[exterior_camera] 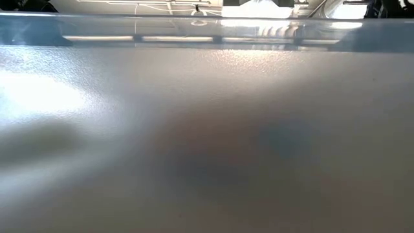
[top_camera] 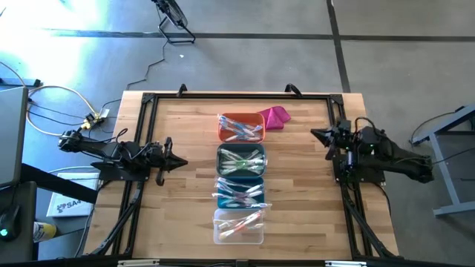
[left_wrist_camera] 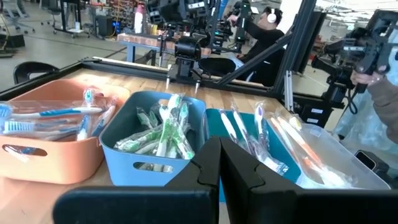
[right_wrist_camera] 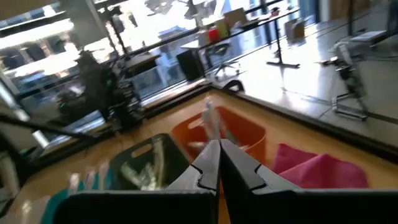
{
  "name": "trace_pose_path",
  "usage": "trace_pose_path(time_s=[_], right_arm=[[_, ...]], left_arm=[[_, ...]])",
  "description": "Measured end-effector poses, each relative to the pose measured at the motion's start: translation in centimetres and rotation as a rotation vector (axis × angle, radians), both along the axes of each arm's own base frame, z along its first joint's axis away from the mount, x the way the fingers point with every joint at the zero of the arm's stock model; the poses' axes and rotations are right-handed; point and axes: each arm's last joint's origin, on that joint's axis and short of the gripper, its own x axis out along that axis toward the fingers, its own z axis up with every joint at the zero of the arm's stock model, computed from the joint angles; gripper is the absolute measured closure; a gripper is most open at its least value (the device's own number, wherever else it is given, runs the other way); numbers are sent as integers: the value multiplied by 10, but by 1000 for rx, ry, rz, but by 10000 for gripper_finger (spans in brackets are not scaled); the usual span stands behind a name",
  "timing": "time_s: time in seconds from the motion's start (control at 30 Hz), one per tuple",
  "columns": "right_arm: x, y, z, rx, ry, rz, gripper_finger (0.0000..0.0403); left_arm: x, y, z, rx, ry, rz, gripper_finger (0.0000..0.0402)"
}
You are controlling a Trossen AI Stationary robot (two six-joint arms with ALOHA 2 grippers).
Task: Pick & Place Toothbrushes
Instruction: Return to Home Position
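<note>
here, seen from above, the left claw (top_camera: 177,162) hangs over the left part of the table (top_camera: 185,222), tips turned toward the middle. the left wrist view shows its two fingers pressed together with nothing between them, so it is clenched and empty. to its right, down the middle of the table, four bins stand in one close column from far to near, each touching or just beside the next: an orange bin (top_camera: 220,127), a grey-green bin (top_camera: 218,162), a teal bin (top_camera: 218,194) and a clear bin (top_camera: 217,226). the toothbrushes (top_camera: 241,163) lie in loose heaps inside these bins, and none shows on bare wood. several wrapped ends ride at or over the rims, most plainly at the clear bin. a magenta cloth (top_camera: 274,116) lies just beside the far right corner of the orange bin. farther right, the right claw (top_camera: 318,136) is over the right part of the table, about level with the orange bin, and by its wrist view it is likewise clenched on nothing. the low view is blocked.

judged risks: the sorting looks finished, so the hazard lies in the retreat. a claw swung low or inward could clip a bin wall, and with the bins set so close one push may shift several. the glossy wrappers probably slide easily, so a jolt could spill overhanging sticks. the right claw, nearest the cloth, could snag it and drag the orange bin.
</note>
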Motion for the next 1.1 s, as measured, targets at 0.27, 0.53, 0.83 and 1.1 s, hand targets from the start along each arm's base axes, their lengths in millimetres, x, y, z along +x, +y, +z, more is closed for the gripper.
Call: trace_pose_path(time_s=[0.27,0.53,0.83,1.1], right_arm=[[17,3,-33,17,7,197,400],[25,2,-53,12,-15,209,400],[30,3,-60,-52,-71,301,400],[31,3,-62,-60,-47,311,400]], left_arm=[[0,0,0,0,0,1,401],[0,0,0,0,0,0,401],[0,0,0,3,0,0,401],[0,0,0,10,0,0,401]])
